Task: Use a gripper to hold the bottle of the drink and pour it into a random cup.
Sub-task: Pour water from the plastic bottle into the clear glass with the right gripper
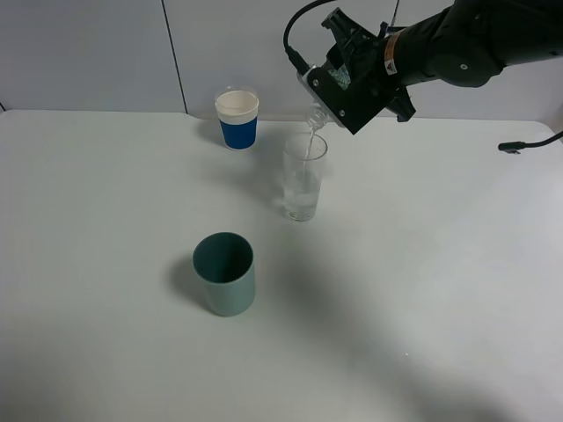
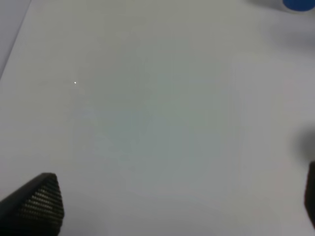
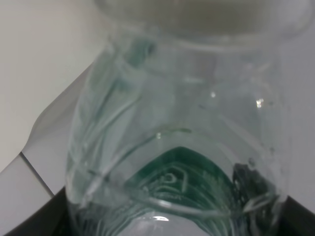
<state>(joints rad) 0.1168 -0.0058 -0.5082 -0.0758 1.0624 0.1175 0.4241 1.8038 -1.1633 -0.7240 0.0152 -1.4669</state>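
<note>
White table (image 1: 440, 290): right claw (image 1: 341, 88) clenches bottle (image 1: 314, 116), neck slanting down over cup (image 1: 303, 180).

The small clear plastic bottle with a green label (image 1: 314, 115) is mostly hidden inside the black right gripper (image 1: 339, 92) (only its neck shows); the right wrist view has it blurred and cropped at top and bottom; the blue-and-white paper cup (image 2: 298, 4) is a blurred sliver at the left wrist view's edge; the black left gripper (image 2: 172, 209) shows one fingertip (image 2: 39, 206) clearly.
</note>
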